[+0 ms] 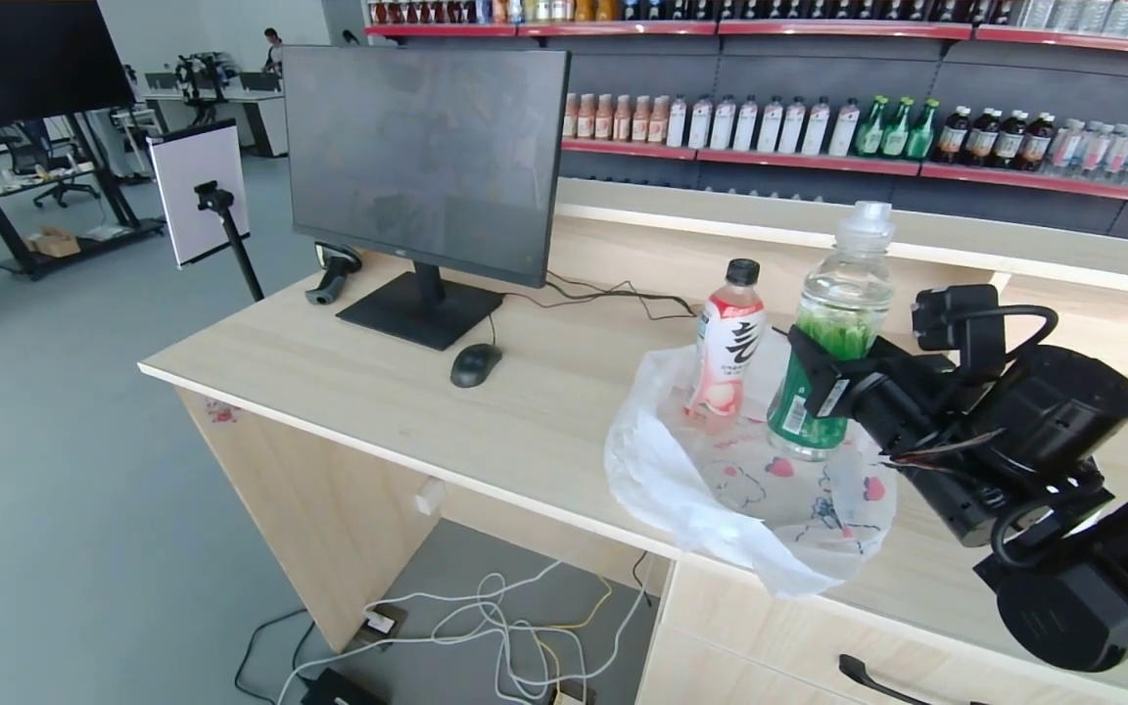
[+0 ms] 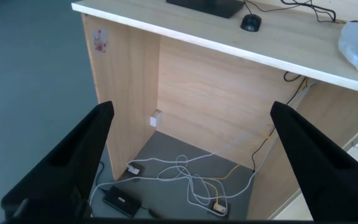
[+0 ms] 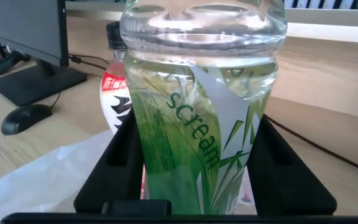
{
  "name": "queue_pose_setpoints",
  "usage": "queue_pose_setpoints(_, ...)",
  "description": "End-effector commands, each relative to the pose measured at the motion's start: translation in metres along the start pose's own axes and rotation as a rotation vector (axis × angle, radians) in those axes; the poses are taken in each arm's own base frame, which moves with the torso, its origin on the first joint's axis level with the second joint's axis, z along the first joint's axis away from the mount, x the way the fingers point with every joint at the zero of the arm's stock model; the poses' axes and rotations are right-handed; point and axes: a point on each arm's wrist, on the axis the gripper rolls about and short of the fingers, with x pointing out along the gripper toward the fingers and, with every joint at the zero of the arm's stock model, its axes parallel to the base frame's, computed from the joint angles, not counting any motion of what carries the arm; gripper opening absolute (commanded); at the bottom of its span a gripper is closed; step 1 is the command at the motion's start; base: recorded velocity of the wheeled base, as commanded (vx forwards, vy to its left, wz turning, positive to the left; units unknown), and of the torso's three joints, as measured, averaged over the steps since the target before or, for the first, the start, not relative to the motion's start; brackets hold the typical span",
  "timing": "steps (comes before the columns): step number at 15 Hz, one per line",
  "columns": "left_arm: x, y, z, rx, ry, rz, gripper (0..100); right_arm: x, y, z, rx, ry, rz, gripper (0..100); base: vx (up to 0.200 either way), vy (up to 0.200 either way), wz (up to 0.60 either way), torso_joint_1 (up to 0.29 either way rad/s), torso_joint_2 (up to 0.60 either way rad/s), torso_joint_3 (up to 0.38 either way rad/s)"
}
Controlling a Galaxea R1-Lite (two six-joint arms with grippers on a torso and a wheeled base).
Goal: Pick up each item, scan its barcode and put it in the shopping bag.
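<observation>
My right gripper (image 1: 823,367) is shut on a clear bottle with a green label (image 1: 833,338), held upright over the white plastic shopping bag (image 1: 721,470) on the counter. The right wrist view has that green-label bottle (image 3: 201,118) between the black fingers (image 3: 120,162). A pink-label bottle with a black cap (image 1: 728,348) stands upright in the bag, just left of the held one, and appears behind it as the pink bottle (image 3: 114,93). My left gripper (image 2: 191,162) is held open in front of the desk, with nothing between its fingers. A barcode scanner (image 1: 334,271) rests left of the monitor.
A monitor (image 1: 424,147) and mouse (image 1: 475,363) sit on the wooden counter (image 1: 378,392), with cables behind. Under the desk (image 2: 216,81) lie loose cables and a power strip (image 2: 191,180). Shelves of bottles (image 1: 819,122) line the back wall.
</observation>
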Motion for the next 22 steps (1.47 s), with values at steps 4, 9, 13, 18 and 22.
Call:
queue_pose_setpoints(4,0.000,0.000,0.000,0.000,-0.001,0.000,100,0.001,-0.003,-0.010,-0.008,0.032,-0.009,0,0.000,0.000,0.00,0.000,0.00,0.000)
queue_pose_setpoints(9,0.000,0.000,0.000,0.003,-0.001,0.000,100,-0.001,-0.003,-0.025,-0.013,0.084,-0.008,0,0.000,0.000,0.00,0.000,0.00,0.000)
queue_pose_setpoints(13,0.000,0.000,0.000,0.000,0.001,0.000,100,0.014,0.000,-0.020,-0.005,0.034,-0.006,0,0.000,0.000,0.00,0.000,0.00,0.000)
queue_pose_setpoints(18,0.000,0.000,0.000,0.001,-0.001,0.000,100,0.017,0.000,-0.036,-0.014,0.076,-0.010,0,0.000,0.000,0.00,0.000,0.00,0.000)
queue_pose_setpoints(22,0.000,0.000,0.000,0.001,-0.001,0.000,100,0.014,-0.001,-0.044,-0.019,0.108,-0.010,0,0.000,0.000,0.00,0.000,0.00,0.000)
